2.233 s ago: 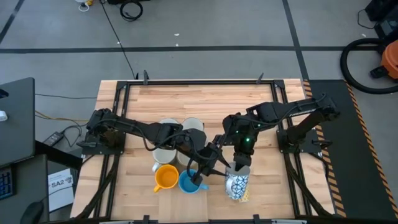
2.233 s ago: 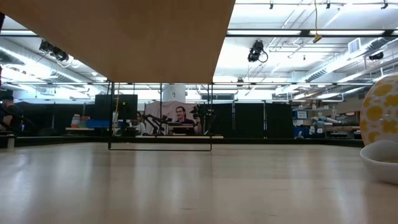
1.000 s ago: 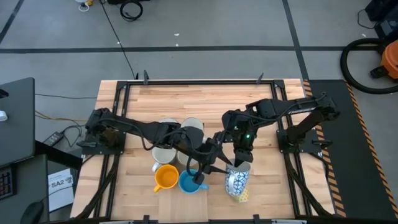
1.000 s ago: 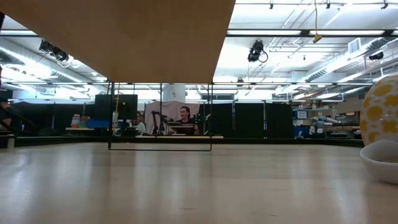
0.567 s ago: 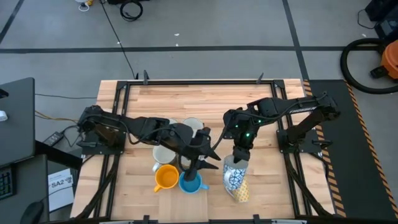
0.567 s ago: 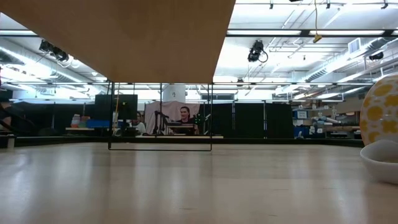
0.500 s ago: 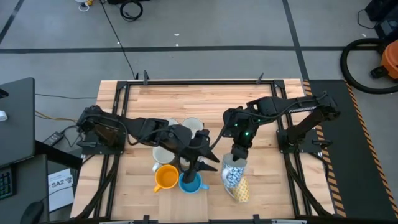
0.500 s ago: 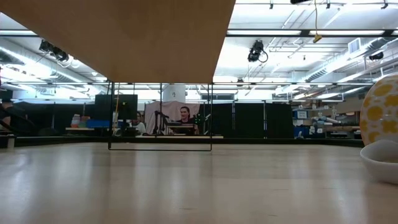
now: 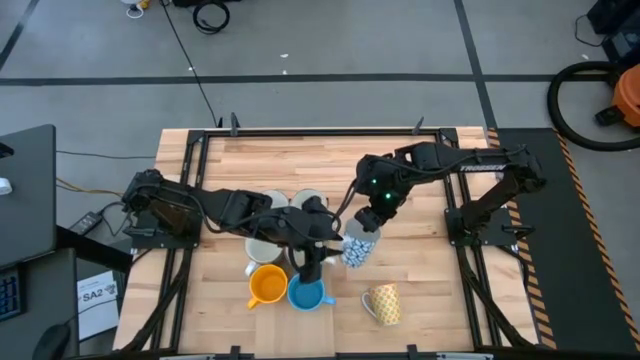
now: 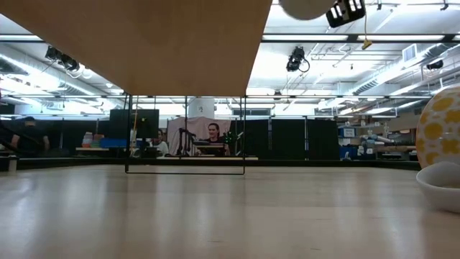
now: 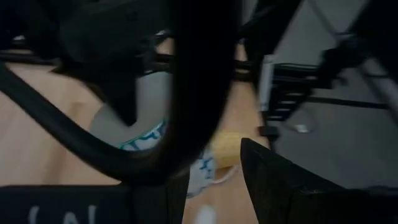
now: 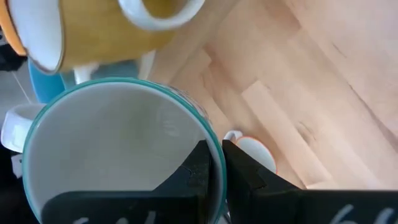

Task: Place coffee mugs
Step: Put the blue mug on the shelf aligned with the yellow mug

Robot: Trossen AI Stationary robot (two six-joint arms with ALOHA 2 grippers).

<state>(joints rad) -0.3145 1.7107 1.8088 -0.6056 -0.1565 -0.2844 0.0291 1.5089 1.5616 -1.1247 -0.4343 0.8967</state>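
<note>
My right gripper (image 9: 365, 228) is shut on a blue-and-white patterned coffee mug (image 9: 354, 247), held in the air over the table's middle. The mug's underside (image 10: 305, 7) shows at the top of the low view. My left gripper (image 9: 308, 262) is part open and empty, high over the table, its fingers pointing at the held mug. A bright blue mug (image 9: 305, 294) stands next to an orange mug (image 9: 265, 285). Four white mugs (image 9: 263, 246) stand behind them. A yellow patterned mug (image 9: 384, 303) sits alone near the front edge. My right gripper pinches the patterned mug's rim (image 12: 214, 146), one finger (image 12: 199, 167) inside the mug and the other (image 12: 241, 171) outside its wall. The fingers come from above, slanting down. The mug hangs tilted below them, clear of the table.
The wooden table (image 9: 320, 160) has bare room along its far half and at its right. A black frame rail (image 9: 455, 215) runs beside each arm's base. The room beyond shows desks and people far behind the table.
My right gripper has lifted the patterned mug away from the yellow mug and carried it toward the table's middle and far-left, tipping it. The yellow mug stays near the front edge. My left gripper has drawn back from the blue mug toward the left and rolled.
</note>
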